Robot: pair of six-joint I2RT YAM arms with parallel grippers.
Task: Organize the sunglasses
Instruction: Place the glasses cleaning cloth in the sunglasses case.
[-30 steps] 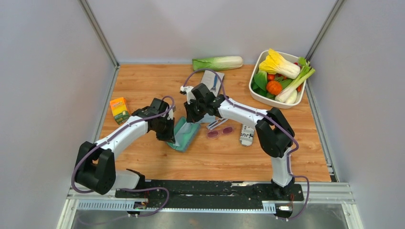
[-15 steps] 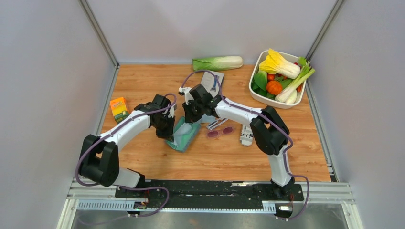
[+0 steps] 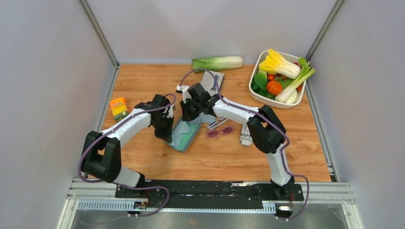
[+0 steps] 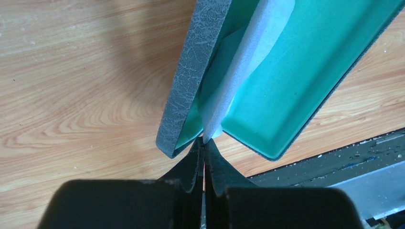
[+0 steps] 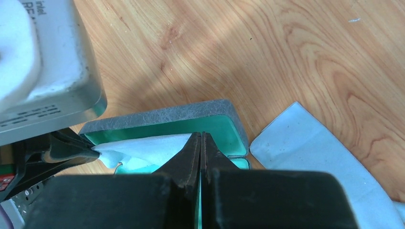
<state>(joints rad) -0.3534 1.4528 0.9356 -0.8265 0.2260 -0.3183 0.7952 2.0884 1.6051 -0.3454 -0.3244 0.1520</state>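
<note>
The sunglasses (image 3: pixel 219 131), with pink-purple lenses, lie on the wooden table just right of the open grey case (image 3: pixel 185 135). In the left wrist view the case (image 4: pixel 193 76) shows its teal lining and holds a pale sheet (image 4: pixel 248 57). My left gripper (image 4: pixel 204 141) is shut on the near end of that sheet, at the case's corner (image 3: pixel 169 137). In the right wrist view my right gripper (image 5: pixel 200 135) is shut at the other end of the sheet (image 5: pixel 143 147), inside the case (image 5: pixel 162 114); the sheet runs taut between both grippers. From above, the right gripper (image 3: pixel 187 119) is over the case's far end.
A light blue cloth (image 5: pixel 315 152) lies on the table beside the case. A printed packet (image 3: pixel 246 135) lies right of the sunglasses and a grey pouch (image 3: pixel 212 78) behind. A cabbage (image 3: pixel 217 63), a white basin (image 3: pixel 254 93) of vegetables and an orange-green box (image 3: pixel 118 109) lie further out.
Both arms have shifted slightly left and toward the back over the case. The sunglasses have not moved.
</note>
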